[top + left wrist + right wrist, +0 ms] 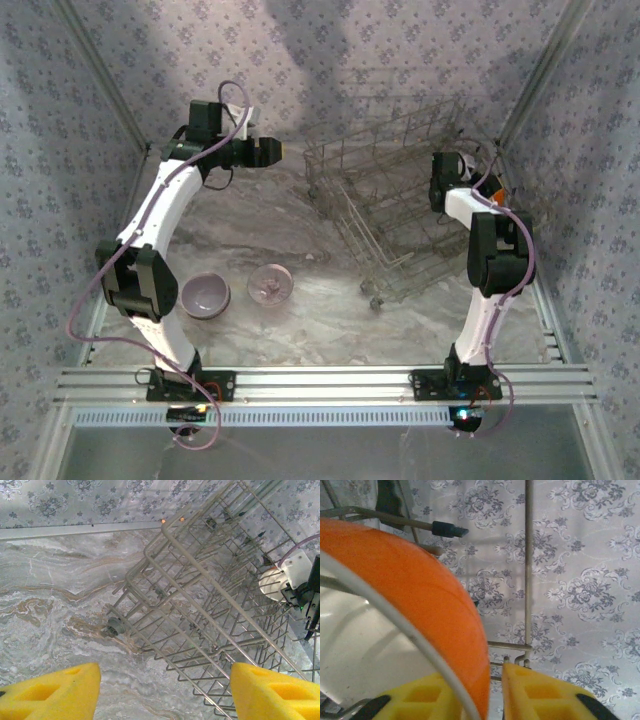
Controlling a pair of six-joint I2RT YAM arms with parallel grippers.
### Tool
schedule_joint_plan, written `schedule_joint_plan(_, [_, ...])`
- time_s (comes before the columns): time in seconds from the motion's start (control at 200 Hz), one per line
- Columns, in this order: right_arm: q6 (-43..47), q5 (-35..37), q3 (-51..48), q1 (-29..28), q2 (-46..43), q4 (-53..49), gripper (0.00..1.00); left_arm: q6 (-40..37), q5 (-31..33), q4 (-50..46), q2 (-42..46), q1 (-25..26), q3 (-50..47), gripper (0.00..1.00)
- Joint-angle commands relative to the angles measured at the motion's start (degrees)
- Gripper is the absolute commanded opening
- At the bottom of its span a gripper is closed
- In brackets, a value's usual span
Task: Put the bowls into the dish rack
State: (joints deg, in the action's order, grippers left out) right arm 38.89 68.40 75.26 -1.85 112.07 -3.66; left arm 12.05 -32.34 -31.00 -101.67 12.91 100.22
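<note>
Bowls partly loaded: the orange bowl [420,605] stands on edge among the wires of the dish rack [380,200], toward the table's [330,330] far right corner. We judge the lavender bowl [205,296] and pink bowl [270,285], near the left edge, yet to go. The right gripper [472,675] straddles the orange rim; whether it clamps, we cannot tell. The left gripper [165,695] hangs open and empty.

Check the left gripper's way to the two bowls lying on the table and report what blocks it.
Nothing visible does. In the top view, bare table lies between the open left gripper and both the pink bowl and the lavender bowl. The dish rack sits to the right, off that path.
</note>
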Motion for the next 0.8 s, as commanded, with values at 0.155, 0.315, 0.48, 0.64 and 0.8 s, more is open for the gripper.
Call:
schedule_joint_plan(0.155, [-7.13, -0.98, 2.07, 0.96, 1.07, -9.22, 0.49, 0.51, -0.45, -0.31, 1.76, 0.19, 2.55, 0.69])
schedule_joint_plan(0.315, [-8.24, -4.12, 2.13, 1.07, 0.18, -10.8, 0.61, 1.04, 0.0, -1.25, 0.97, 0.44, 3.82, 0.69])
schedule_joint_plan(0.48, [-9.25, -7.03, 2.18, 1.32, -0.42, -12.59, 0.69, 1.47, 0.78, -3.03, -0.57, 1.04, 5.57, 0.69])
schedule_joint_plan(0.64, [-10.21, -11.26, 1.29, 2.41, -1.79, -13.95, 0.77, 2.51, 1.35, -3.44, -1.5, 1.46, 6.11, 0.69])
schedule_joint_plan(0.8, [-9.85, -15.67, 1.32, 3.28, -2.21, -15.08, 0.8, 3.19, 2.34, -4.12, -2.68, 2.11, 7.77, 0.69])
